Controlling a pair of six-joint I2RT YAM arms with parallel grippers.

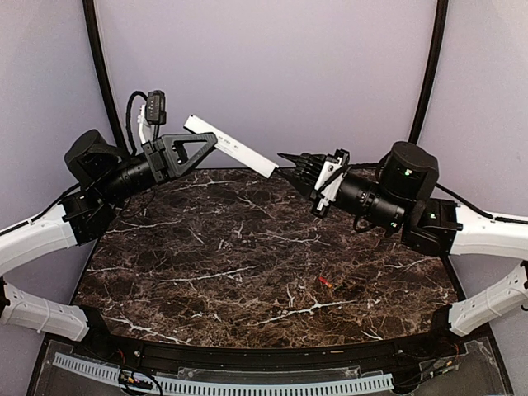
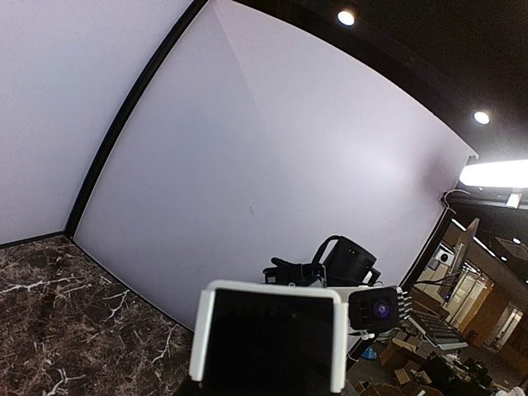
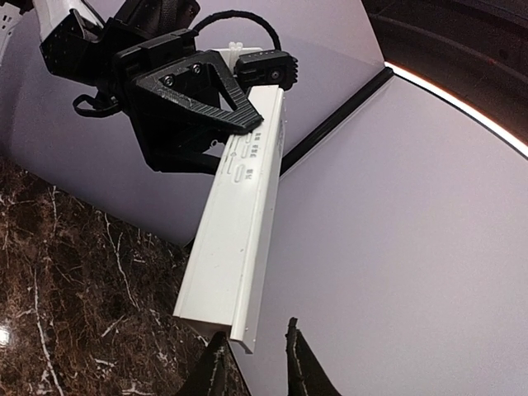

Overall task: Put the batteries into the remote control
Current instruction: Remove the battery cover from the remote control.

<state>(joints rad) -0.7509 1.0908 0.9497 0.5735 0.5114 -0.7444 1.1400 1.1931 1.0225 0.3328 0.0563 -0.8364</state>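
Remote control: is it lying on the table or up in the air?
In the air: the left gripper clamps the remote control near one end, clear of the table.

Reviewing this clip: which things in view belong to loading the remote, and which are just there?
Part of the job:
- remote control, held up off the table by the left claw
- right claw, at the remote's free end
- red battery, lying loose

Just there:
- marble table
- white slotted strip along the near edge
- pale backdrop
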